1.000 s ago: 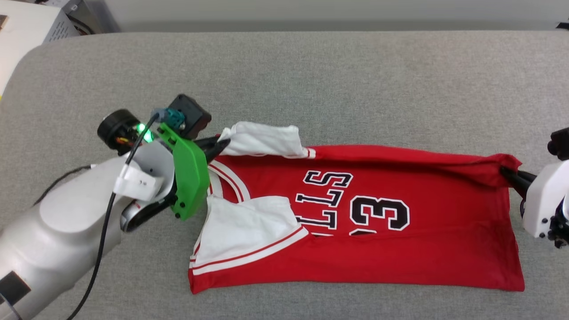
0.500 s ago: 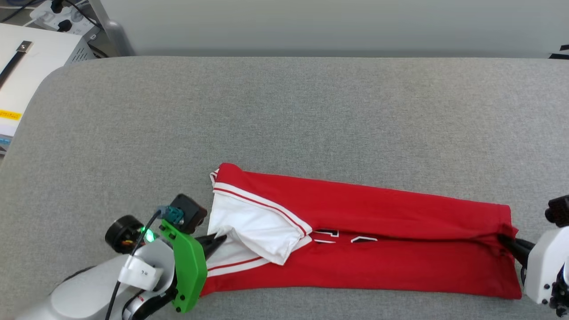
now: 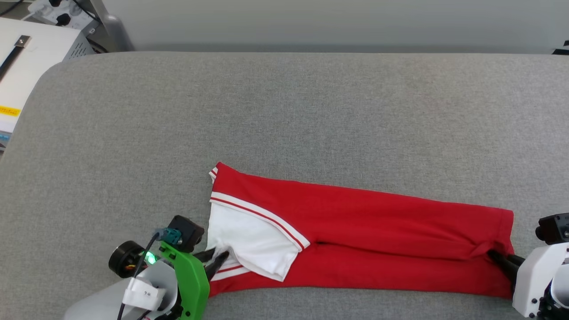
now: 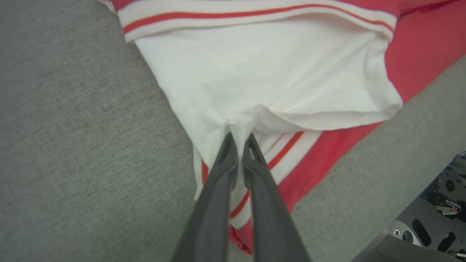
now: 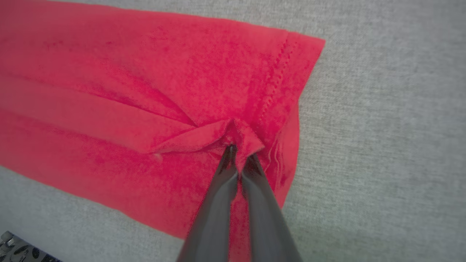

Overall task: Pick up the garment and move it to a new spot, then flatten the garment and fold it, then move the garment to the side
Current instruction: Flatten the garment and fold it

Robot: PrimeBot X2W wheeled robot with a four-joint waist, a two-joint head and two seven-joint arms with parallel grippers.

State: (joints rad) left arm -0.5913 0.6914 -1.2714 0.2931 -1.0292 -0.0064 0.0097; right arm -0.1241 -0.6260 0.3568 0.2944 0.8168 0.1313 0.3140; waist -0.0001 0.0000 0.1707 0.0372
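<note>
The garment (image 3: 378,231) lies folded lengthwise into a long red band near the front of the grey table (image 3: 284,111), with its plain red side up. A white sleeve (image 3: 249,240) with striped trim lies on top at its left end. My left gripper (image 3: 221,258) is at that end, its fingers pinching the white sleeve fabric (image 4: 273,72) at the tips (image 4: 238,136). At the band's right end, my right gripper (image 3: 491,254) is shut on a bunched fold of the red hem (image 5: 247,138), with the fingertips (image 5: 238,153) buried in the cloth.
A white box (image 3: 26,66) and a power strip (image 3: 58,11) stand off the table's far left corner. The table's near edge runs just below the garment, and the robot's base (image 4: 429,225) shows beyond it. Bare grey cloth stretches behind the garment.
Both grippers have drawn the garment's far edge over toward the near side, folding it in half. The letters and number are now covered. The head camera has tilted as well.
</note>
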